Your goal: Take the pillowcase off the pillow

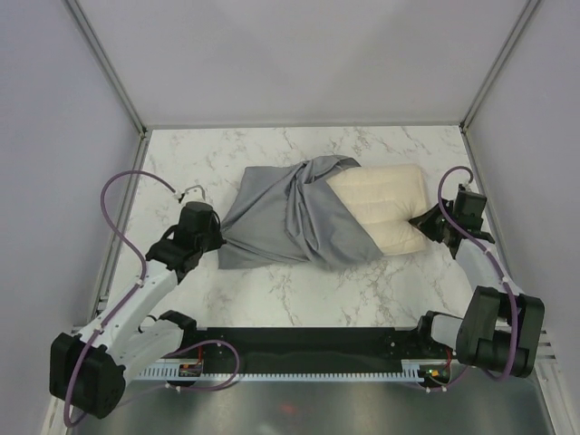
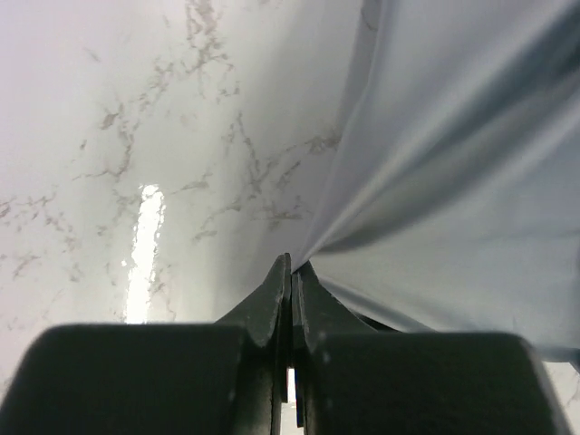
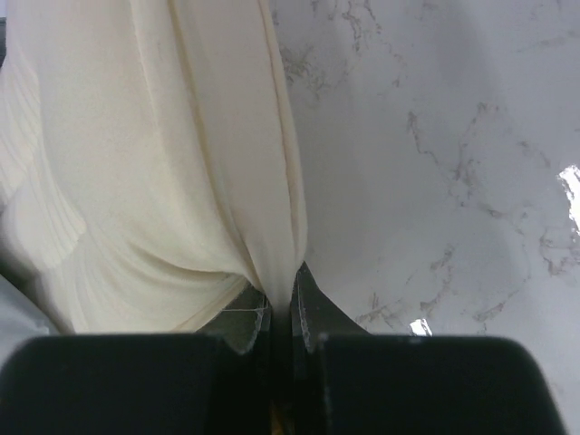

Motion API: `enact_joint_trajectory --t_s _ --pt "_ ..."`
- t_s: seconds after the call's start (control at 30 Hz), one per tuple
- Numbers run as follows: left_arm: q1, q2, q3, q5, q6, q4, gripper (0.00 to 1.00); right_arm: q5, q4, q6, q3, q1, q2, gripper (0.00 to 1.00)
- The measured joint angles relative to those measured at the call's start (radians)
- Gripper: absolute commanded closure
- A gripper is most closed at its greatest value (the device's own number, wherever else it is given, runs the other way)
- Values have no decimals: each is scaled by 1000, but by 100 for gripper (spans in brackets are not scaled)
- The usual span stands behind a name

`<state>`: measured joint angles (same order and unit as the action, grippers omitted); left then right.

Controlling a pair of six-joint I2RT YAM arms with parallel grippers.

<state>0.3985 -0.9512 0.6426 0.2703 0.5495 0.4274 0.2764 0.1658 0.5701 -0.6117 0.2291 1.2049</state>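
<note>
Pillow (image 1: pixel 385 213) lay mid-tabletop (image 1: pixel 299 299), long side running left to right. It was plump and cream, its surface faintly ribbed with stitched channels. The right half was bare; the left half sat inside the grey pillowcase (image 1: pixel 281 222), which was rumpled and bunched across the middle. Left gripper (image 2: pixel 291 272) was clenched on the pillowcase's near-left edge, cloth drawn taut to its tips. Right gripper (image 3: pixel 281 285) was pinched on a fold of the pillow's right end.
</note>
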Motion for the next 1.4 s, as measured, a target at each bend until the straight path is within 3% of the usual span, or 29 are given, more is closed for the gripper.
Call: enact_joint_trajectory --t_s 0.27,0.5,0.53,0.63,0.7,0.9,1.1,1.4 --pt "-148 41 13 2 8 46 98 84 39 -18 -5 135 0 100" --pt "-188 64 42 2 8 57 96 130 55 -36 -5 194 0 100" --pt "-189 60 48 1 8 58 73 134 56 -38 -5 194 -1 100" --pt "-188 42 72 2 -3 66 26 138 56 -42 -4 195 -13 100" --pt "-164 39 93 20 -1 71 16 137 50 -42 1 198 -31 100" --pt "122 3 190 104 20 75 13 90 9 -23 70 106 -108 100" --pt "392 -160 229 138 81 30 13 72 -21 20 121 7 -140 100" --pt "428 -301 209 175 116 -48 21 75 -3 37 131 -3 -241 100"
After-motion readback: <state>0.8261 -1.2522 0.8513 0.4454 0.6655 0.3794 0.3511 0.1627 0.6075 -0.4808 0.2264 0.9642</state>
